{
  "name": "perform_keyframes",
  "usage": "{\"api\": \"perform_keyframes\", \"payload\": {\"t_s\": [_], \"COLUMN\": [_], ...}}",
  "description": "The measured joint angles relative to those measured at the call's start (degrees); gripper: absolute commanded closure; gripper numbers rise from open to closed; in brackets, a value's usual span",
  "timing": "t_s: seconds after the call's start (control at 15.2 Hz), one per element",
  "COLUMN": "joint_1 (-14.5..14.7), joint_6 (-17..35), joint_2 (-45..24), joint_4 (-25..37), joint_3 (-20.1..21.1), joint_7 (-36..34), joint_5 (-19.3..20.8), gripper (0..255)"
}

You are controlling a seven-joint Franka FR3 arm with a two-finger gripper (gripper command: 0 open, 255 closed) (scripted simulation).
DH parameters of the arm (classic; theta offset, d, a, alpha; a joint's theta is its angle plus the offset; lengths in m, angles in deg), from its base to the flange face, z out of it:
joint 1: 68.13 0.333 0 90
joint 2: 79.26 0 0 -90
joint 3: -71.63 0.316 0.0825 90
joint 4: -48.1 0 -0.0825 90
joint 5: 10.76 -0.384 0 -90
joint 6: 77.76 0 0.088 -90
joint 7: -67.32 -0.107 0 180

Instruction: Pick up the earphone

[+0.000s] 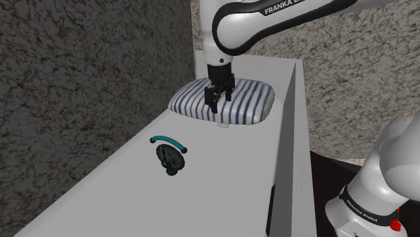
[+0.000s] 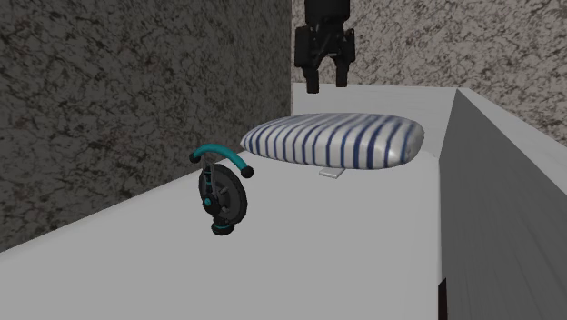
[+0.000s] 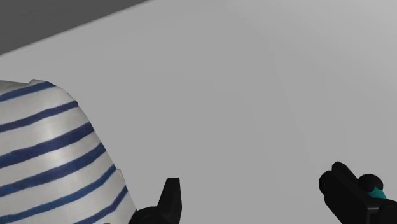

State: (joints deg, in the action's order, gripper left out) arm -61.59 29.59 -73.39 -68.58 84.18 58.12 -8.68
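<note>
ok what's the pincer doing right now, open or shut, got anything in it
all-black two-finger pincer: open, holding nothing, hanging by the blue-and-white striped cushion, well apart from the black and teal earphone

Black-and-teal earphone [image 1: 170, 156] stands upright on the grey surface [image 1: 222, 182].

The gripper [image 2: 327, 83], jaws parted, hangs above a blue-striped cushion [image 2: 338, 142], the teal-and-black earphone [image 2: 223, 195] near it on the white counter [image 2: 363, 241].
</note>
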Motion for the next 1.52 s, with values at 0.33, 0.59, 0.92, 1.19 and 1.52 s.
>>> {"api": "perform_keyframes", "payload": {"t_s": [0.33, 0.59, 0.92, 1.19, 1.52], "joint_1": [2.1, 4.1, 7.0, 9.0, 9.3], "joint_6": [1.2, 2.4, 2.0, 1.9, 5.1], "joint_2": [-9.4, -17.2, -27.2, -33.0, -34.8], "joint_4": [7.7, 13.8, 23.6, 29.3, 27.8], "joint_3": [2.2, 3.7, 4.9, 5.3, 5.1], "joint_7": [-0.9, -1.7, -1.8, -2.1, -2.5], "joint_5": [1.0, 2.3, 4.3, 5.6, 6.1], "gripper": [0, 0, 0, 0, 0]}}
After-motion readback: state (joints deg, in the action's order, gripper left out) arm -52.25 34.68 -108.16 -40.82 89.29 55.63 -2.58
